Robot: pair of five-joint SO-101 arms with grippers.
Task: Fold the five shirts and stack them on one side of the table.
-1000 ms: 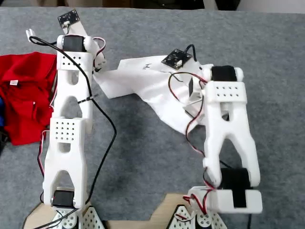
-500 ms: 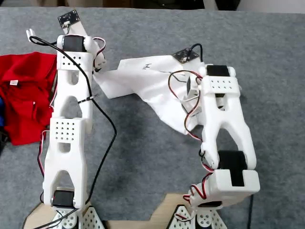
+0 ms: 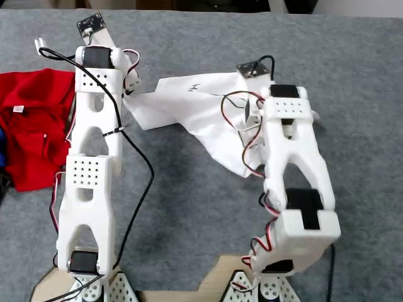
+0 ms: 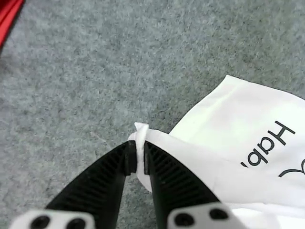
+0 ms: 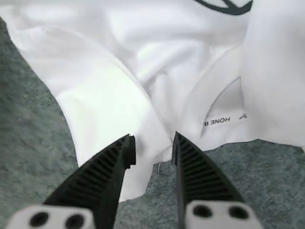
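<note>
High view: grey tabletop (image 3: 189,207), with two white arms reaching in from its near edge.
White shirt (image 3: 189,104): crumpled and unfolded, in the middle of the tabletop toward the far edge; black print on its upper face; one pointed flap trails toward the near edge.
Red shirt (image 3: 34,126): spread loosely at the left edge of the tabletop, well apart from the white shirt.
Blue cloth (image 3: 2,154): a sliver at the left edge, touching the red shirt; what it is cannot be told.
Left arm (image 3: 94,126): stretched toward the far left corner, between the red shirt and the white shirt.
Left hand (image 4: 136,160): black fingers nipped together on a corner of the white shirt, a small tuft of cloth poking out past the tips, just above the grey surface.
Right arm (image 3: 293,145): stretched over the right part of the white shirt.
Right hand (image 5: 152,148): fingers narrowly parted and holding nothing, set either side of a loose edge of the white shirt beside its neck label (image 5: 221,120); contact with the cloth cannot be told.
Change, right arm: over the last second its hand has lowered and its fingers have partly closed; its wrist camera (image 3: 254,68) now sits nearer the far edge, and its near-edge link has shifted left.
Change, left arm and shirts: as before.
</note>
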